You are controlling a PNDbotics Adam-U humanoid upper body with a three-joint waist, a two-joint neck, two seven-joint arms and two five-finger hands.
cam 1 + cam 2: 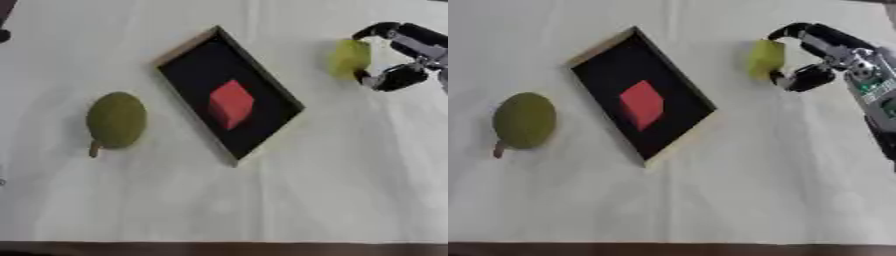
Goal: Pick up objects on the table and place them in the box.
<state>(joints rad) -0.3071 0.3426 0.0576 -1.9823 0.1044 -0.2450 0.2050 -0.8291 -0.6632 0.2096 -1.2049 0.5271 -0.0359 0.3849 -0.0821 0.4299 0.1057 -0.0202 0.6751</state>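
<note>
A pale cloth covers the desk (262,210), its dark front edge showing along the bottom. Near the middle lies a shallow box (179,50) with a black floor and wooden rim, turned askew, a red cube (230,104) inside it. Toward the left edge rests a green pear-like fruit (115,120), stem pointing to the front. Near the far right corner the right hand (826,55) has fingers and thumb curled around a yellow-green block (765,59).

No text, label, brand, number or sign can be read on anything here; the green patch on the robot's right forearm (874,86) is unreadable.
</note>
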